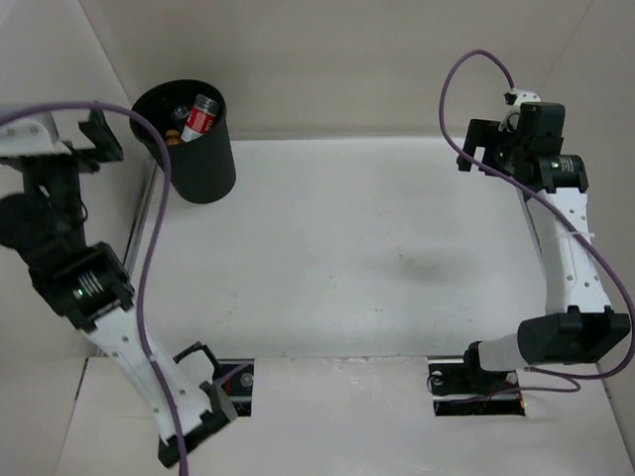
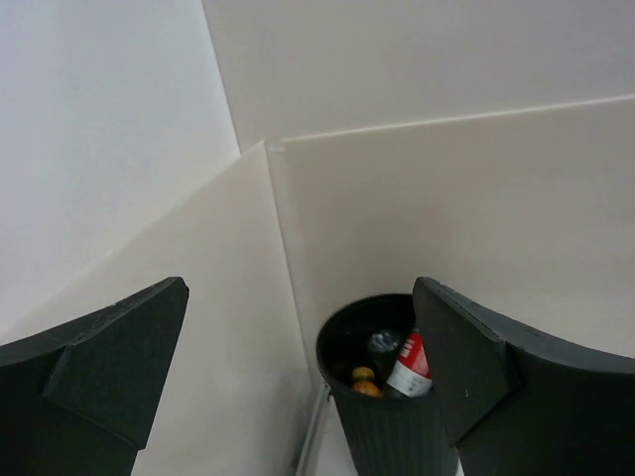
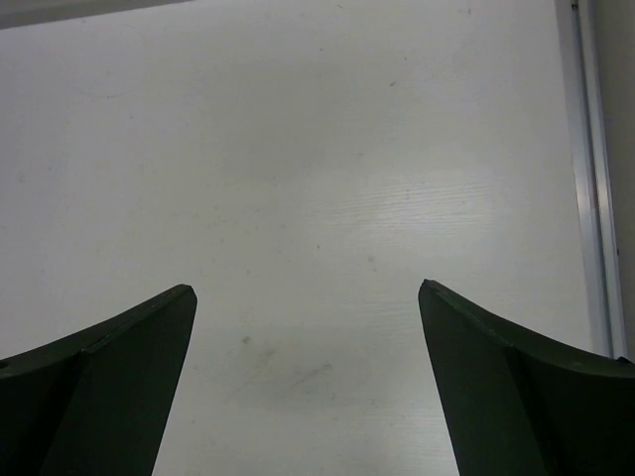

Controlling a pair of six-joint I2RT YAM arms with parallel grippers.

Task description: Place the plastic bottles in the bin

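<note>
black bin (image 1: 210, 171) upper left of frame; red-label bottle (image 1: 201, 119), orange bottle (image 1: 175, 135) inside. we see no bottle on table (image 1: 397, 297). left gripper (image 2: 300, 288), right gripper (image 3: 306, 288) spread, holding nothing. we judge task near finished; next move needs only check, then arms back.

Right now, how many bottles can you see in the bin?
3, all in the bin: red-labelled bottle, orange bottle beside it, clear bottle alongside. More may be hidden.
</note>
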